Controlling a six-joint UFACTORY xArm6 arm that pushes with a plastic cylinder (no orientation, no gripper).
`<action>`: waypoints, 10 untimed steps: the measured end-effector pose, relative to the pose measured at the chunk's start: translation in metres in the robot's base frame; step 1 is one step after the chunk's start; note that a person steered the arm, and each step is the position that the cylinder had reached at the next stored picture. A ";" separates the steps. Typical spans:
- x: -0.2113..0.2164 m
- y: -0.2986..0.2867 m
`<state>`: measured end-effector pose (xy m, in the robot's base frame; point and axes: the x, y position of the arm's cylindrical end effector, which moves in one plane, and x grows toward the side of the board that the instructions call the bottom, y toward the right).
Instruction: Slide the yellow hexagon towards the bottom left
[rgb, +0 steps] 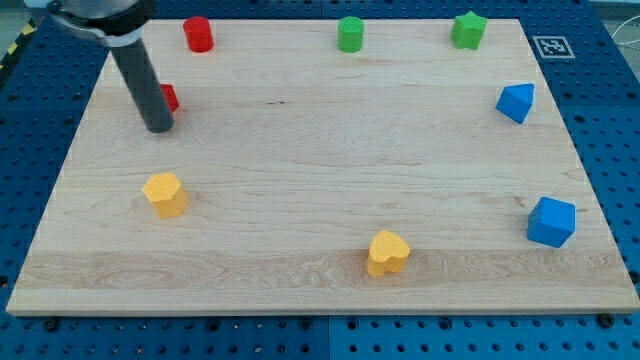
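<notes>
1. Tip (159, 128) of my rod sits on the board (320, 180), far left area; plain rod, no jaws to spread or pinch.
2. Red block (169, 98) just right of the rod, partly hidden behind it; can't tell if touching, shape unclear.
3. Red cylinder (198, 34) farther back, at far edge, right of the rod.
4. Yellow hexagon (165, 194) near-left of centre, nearer than the tip, apart from it.
5. Yellow heart (387, 253) close to near edge, right of centre.
6. Green cylinder (350, 34) far edge, middle.
7. Green star (468, 30) far right corner.
8. Blue block (516, 102) right side, shape unclear.
9. Blue cube (551, 221) near right.
</notes>
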<state>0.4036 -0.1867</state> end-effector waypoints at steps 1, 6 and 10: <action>0.018 0.017; 0.102 0.041; 0.114 -0.004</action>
<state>0.5175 -0.1910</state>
